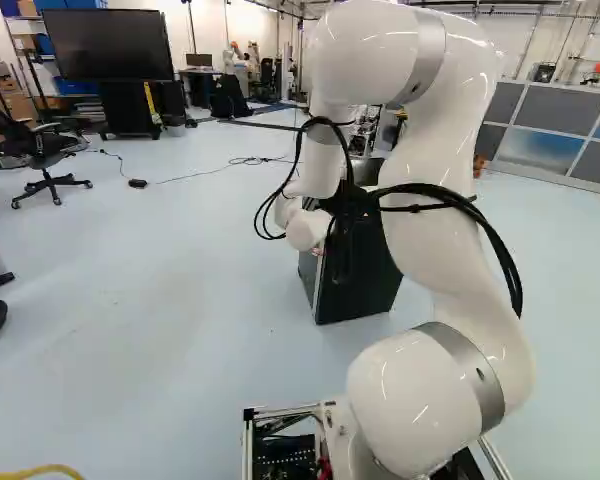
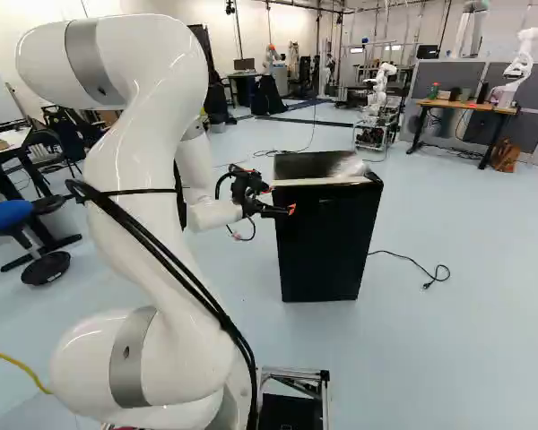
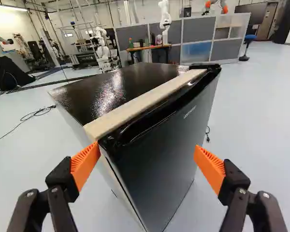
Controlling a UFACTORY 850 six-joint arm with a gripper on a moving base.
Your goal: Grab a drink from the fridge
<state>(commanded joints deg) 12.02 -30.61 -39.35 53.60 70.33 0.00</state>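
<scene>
1. Since the fridge (image 2: 327, 246) is what matters, I'm starting there: it's a small black one standing on the pale blue floor (image 1: 170, 330), near the middle of both base views, and its door (image 3: 169, 145) looks shut
2. Its top (image 3: 108, 89) is dark and glossy, with a pale strip (image 3: 140, 104) along the edge above the door
3. Right by it is the gripper (image 2: 280, 201), and in the wrist view the fingers are spread wide, orange pads (image 3: 209, 166) well apart, with the fridge ahead of them. One fingertip looks really near a front corner, but I can't tell if it touches
4. The white arm (image 1: 430, 245) rises from its joint and bends over toward the fridge, black cables (image 1: 425, 189) looped around it
5. Out on the floor, a black cord (image 2: 405, 258) trails from the fridge toward the right of the right base view
6. Further back in that view there's another robot (image 2: 377, 90), plus a table (image 2: 466, 106) with a green bottle (image 2: 433, 91) on it, in front of grey partitions (image 2: 439, 73)
7. Over at the left of the left base view, you get a big dark screen (image 1: 108, 45) and an office chair (image 1: 48, 150)
</scene>
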